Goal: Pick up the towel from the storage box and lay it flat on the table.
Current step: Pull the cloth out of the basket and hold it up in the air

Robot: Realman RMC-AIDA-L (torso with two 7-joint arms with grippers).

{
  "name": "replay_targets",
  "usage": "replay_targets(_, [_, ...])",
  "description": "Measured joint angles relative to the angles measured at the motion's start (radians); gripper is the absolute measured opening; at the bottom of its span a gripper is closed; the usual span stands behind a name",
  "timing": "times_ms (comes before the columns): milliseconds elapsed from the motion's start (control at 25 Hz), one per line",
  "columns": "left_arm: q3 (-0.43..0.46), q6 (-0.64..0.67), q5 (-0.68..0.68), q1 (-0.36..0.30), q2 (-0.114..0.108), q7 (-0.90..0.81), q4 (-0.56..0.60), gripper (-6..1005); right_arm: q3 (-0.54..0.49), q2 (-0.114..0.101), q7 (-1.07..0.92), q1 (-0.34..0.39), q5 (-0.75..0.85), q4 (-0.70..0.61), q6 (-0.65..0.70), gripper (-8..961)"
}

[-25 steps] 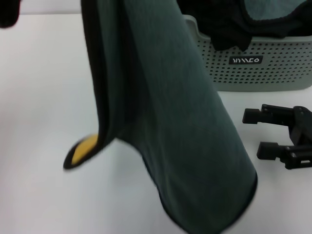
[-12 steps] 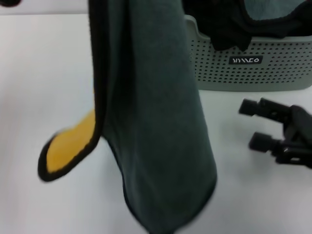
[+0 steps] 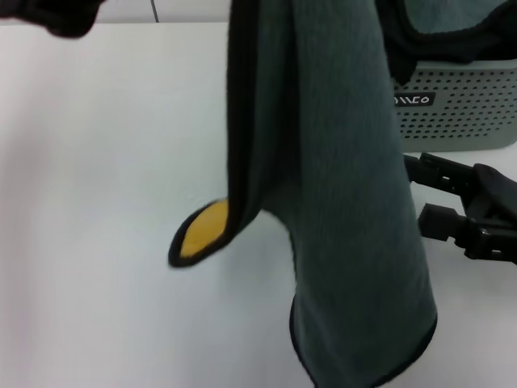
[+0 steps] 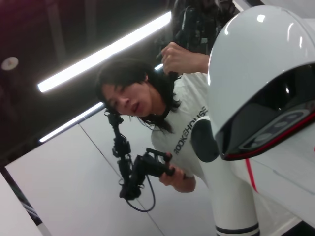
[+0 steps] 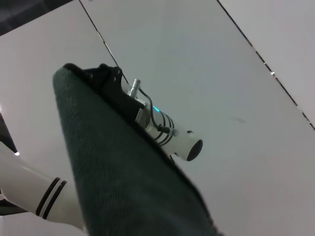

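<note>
Towel (image 3: 323, 162) hangs high above the worktop (image 3: 105, 178), just beside the box (image 3: 460, 109), grey side out, one yellow corner curling. Left hand (image 5: 106, 76) grasps its top edge, seen only from the right wrist. Right hand (image 3: 428, 198) is released, near the box.

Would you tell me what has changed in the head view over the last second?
The hanging towel has swung to the robot's right, now covering the storage box's near corner, and its yellow corner has flapped along with it. The right gripper has tilted slightly, still open beside the towel. The box still holds dark cloth, and the table is unchanged.
</note>
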State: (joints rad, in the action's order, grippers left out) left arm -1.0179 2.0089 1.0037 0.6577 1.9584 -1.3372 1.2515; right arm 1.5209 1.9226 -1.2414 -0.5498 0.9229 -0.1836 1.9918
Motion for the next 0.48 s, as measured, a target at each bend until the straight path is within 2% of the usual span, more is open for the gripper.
replay_targets(80, [0.027,-0.029,0.016,-0.001,0.014,0.014,0.000,29,0.004,-0.001,0.028,0.012,0.003,-0.001,0.001,801])
replay_targets(240, [0.070,-0.138,0.091,-0.016,0.040,0.062,0.013,30,0.005,0.010,0.156,0.090,0.013,0.000,0.000,795])
replay_targets(360, [0.076,-0.186,0.099,-0.029,0.051,0.087,0.020,30,0.004,0.025,0.231,0.140,0.014,-0.003,-0.033,792])
replay_targets(480, [0.082,-0.216,0.096,-0.037,0.068,0.110,0.041,31,0.008,0.052,0.288,0.164,0.020,0.002,-0.079,788])
